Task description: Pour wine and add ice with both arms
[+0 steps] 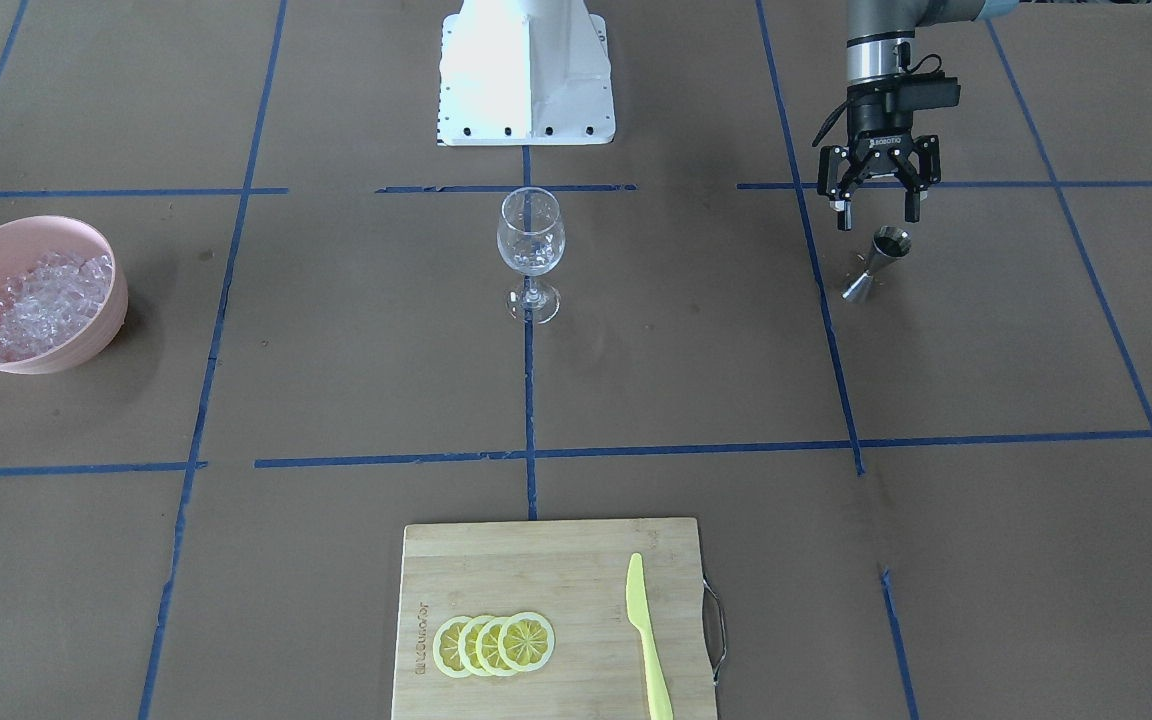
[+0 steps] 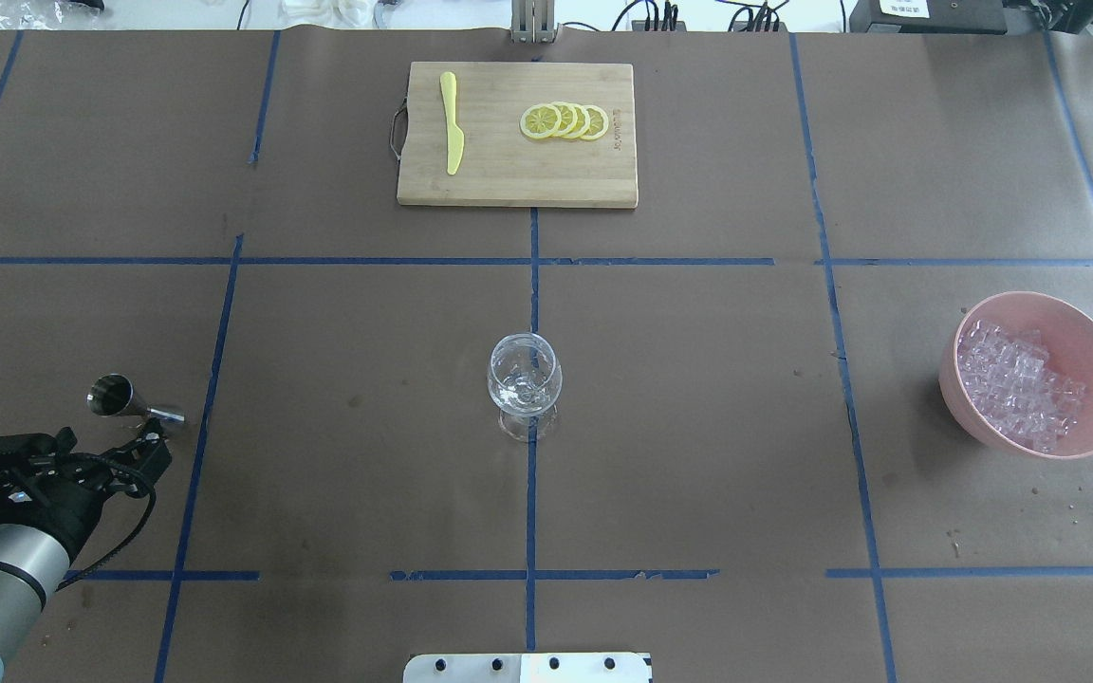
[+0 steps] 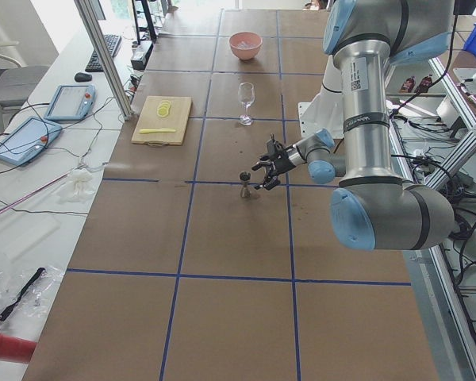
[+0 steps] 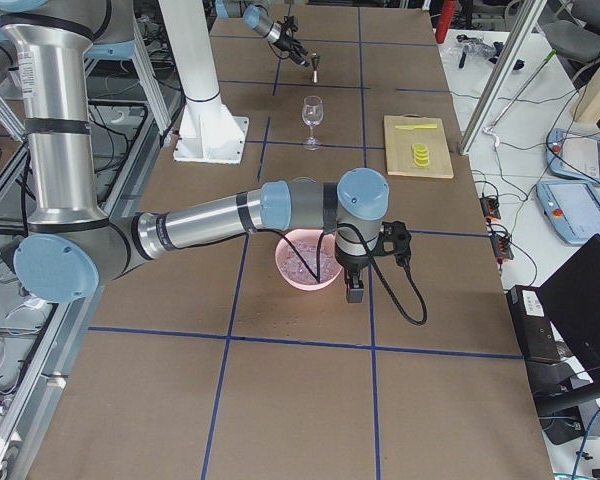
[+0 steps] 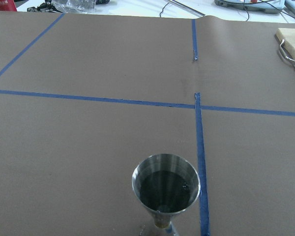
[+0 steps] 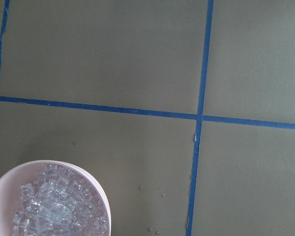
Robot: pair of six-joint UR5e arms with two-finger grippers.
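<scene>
A clear stemmed wine glass (image 1: 530, 250) stands at the table's middle; it also shows in the overhead view (image 2: 525, 384). A steel jigger (image 1: 876, 265) holding dark liquid (image 5: 165, 189) stands on the table. My left gripper (image 1: 877, 212) is open and empty, just behind the jigger and not touching it. The ice (image 1: 46, 300) fills a pink bowl (image 1: 86, 345). My right gripper (image 4: 353, 288) hangs high, out to the side of the bowl. It shows only in the right side view, and it is open. The right wrist view shows ice (image 6: 59, 209).
A wooden cutting board (image 1: 536, 560) with several lemon slices (image 1: 494, 644) and a yellow knife (image 1: 646, 640) lies at the operators' edge. The white pedestal (image 1: 526, 75) stands behind the glass. Water drops (image 2: 1092, 493) speckle the table near the bowl.
</scene>
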